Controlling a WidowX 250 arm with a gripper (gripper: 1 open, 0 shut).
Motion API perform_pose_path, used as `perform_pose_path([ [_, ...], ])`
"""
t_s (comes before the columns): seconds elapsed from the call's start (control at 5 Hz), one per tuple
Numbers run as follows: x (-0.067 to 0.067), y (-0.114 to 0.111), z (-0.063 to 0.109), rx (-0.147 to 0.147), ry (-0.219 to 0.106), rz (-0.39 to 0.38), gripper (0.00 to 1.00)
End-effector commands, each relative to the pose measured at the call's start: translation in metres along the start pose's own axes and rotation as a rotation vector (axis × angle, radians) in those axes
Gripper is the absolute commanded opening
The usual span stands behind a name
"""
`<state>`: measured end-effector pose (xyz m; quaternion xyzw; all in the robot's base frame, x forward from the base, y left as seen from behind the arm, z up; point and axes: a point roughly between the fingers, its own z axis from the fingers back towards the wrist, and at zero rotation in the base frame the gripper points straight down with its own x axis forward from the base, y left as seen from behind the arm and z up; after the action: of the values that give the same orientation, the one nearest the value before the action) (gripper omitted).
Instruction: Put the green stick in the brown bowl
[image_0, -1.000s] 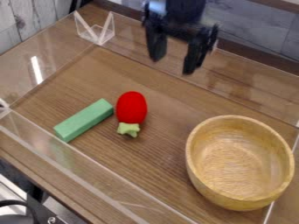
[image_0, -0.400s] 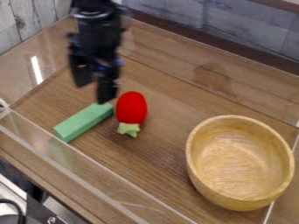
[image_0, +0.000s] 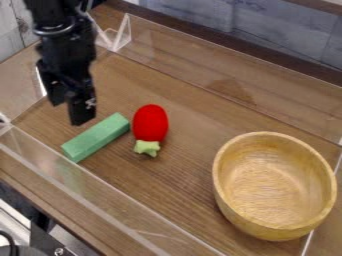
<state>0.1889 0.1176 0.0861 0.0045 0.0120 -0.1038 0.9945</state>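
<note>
The flat light-green rectangular stick lies on the wooden tabletop, well apart from the round tan wooden bowl. Behind it hovers the black hand, fingers spread, empty; best to centre over the stick, straddling its narrow width.

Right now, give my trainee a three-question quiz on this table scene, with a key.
1. True or false: the green stick already lies inside the wooden bowl.
2. What sits right beside the stick, between it and the bowl? A) a strawberry toy B) a spoon C) a cup
3. How do the jaws of the gripper stand, and do they hold anything?

Key:
1. False; the stick lies on the table, left of the bowl.
2. A, the red strawberry toy.
3. Open and empty, hovering behind the stick.
</note>
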Motion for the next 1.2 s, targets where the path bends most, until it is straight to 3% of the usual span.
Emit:
perform_pose_path([
  [0.0,0.002,0.005,-0.007,0.006,-0.031,0.001,1.00],
  [1.0,0.014,0.000,-0.055,-0.043,-0.054,-0.009,1.00],
])
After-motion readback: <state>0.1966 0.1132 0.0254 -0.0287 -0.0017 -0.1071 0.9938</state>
